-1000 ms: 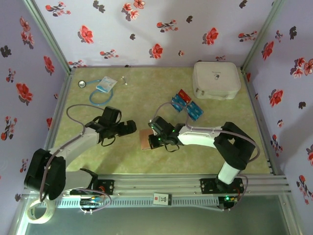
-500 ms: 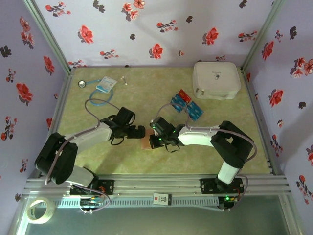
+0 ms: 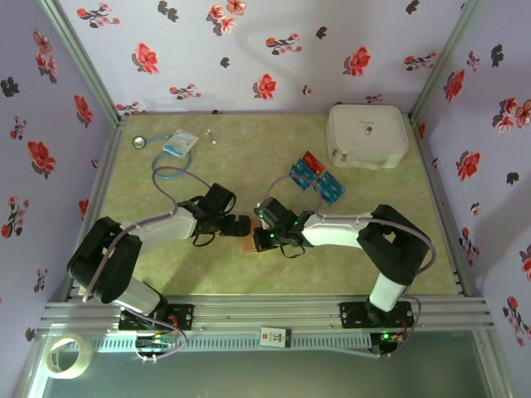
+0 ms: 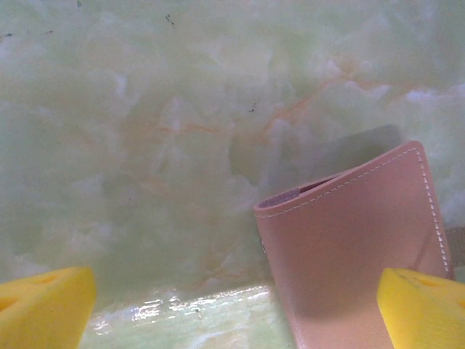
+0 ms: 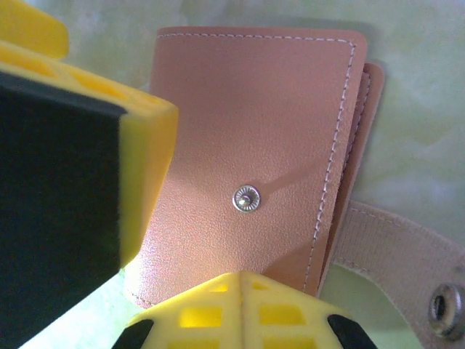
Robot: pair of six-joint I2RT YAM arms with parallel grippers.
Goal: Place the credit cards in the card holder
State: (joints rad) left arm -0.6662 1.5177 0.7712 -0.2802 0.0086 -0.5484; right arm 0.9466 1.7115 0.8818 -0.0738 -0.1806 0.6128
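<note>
A white case (image 3: 367, 135) is seen at the far right of the bench (image 3: 249, 149); a corded blue-white packet (image 3: 178, 144) is laid far left.

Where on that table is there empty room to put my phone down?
Bare tabletop lies back centre, between the corded packet and the white case, and right of the credit cards. Crowded middle: left gripper and right gripper are both at the card holder.

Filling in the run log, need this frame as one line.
left gripper: open, at card holder | right gripper: over card holder, grip unclear | credit cards: on table, untouched
</note>
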